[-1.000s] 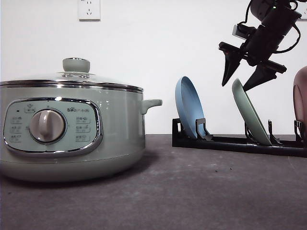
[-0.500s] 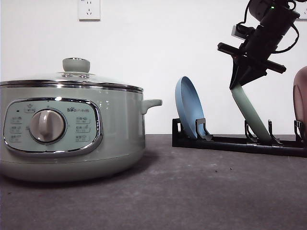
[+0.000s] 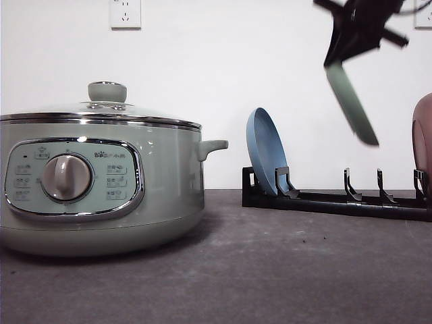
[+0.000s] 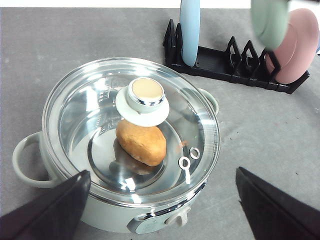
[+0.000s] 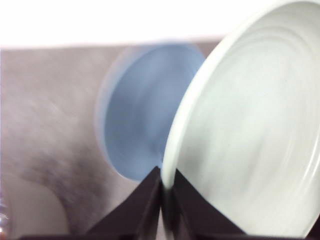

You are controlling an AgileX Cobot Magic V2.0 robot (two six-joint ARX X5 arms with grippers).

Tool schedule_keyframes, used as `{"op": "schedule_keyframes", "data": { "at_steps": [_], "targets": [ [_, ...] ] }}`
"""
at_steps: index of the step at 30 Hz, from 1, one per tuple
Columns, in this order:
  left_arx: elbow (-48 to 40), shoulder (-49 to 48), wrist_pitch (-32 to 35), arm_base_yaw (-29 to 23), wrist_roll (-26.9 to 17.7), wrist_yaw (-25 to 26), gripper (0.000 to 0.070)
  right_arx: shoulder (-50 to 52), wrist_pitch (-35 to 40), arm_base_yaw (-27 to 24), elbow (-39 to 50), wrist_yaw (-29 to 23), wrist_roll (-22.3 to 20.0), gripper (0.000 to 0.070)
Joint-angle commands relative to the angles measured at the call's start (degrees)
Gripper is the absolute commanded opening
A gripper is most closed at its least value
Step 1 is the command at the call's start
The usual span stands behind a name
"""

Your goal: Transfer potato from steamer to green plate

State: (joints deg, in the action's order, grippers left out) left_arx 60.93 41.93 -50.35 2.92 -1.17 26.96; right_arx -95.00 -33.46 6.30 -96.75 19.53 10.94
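Observation:
The pale grey-green steamer (image 3: 101,189) stands at the left with its glass lid on. Through the lid (image 4: 131,125), the left wrist view shows the orange-brown potato (image 4: 141,142) lying inside. My left gripper (image 4: 162,200) hovers open high above the steamer, one finger (image 4: 47,212) on each side. My right gripper (image 3: 335,61) is shut on the upper rim of the green plate (image 3: 351,104), which hangs tilted in the air above the rack. In the right wrist view the fingers (image 5: 150,205) pinch the plate's edge (image 5: 170,165).
A black plate rack (image 3: 331,199) stands at the back right. A blue plate (image 3: 265,150) leans in its left slot and a pink plate (image 4: 295,45) at its right end. A wall with a socket (image 3: 125,12) is behind.
My right gripper closed on the green plate's rim and lifted it up out of the rack slot. The steamer, blue plate and rack have not moved.

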Motion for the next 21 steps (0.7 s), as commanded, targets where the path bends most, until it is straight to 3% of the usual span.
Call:
{"op": "schedule_keyframes", "data": {
  "at_steps": [1, 9, 15, 21],
  "targets": [
    [1.4, 0.3, 0.6, 0.1, -0.8, 0.1, 0.0596, 1.1, -0.2, 0.8, -1.6, 0.2, -0.5, 0.0004],
    [1.4, 0.3, 0.6, 0.1, -0.8, 0.1, 0.0596, 9.9, -12.6, 6.5, -1.6, -1.5, -8.4, 0.0004],
    [1.4, 0.3, 0.6, 0.1, -0.8, 0.1, 0.0596, 14.2, -24.7, 14.8, -1.6, -10.1, -14.4, 0.0004],
    [1.4, 0.3, 0.6, 0.1, -0.8, 0.1, 0.0596, 15.8, -33.2, 26.2, -0.7, -18.1, -14.9, 0.0003]
  ]
}}
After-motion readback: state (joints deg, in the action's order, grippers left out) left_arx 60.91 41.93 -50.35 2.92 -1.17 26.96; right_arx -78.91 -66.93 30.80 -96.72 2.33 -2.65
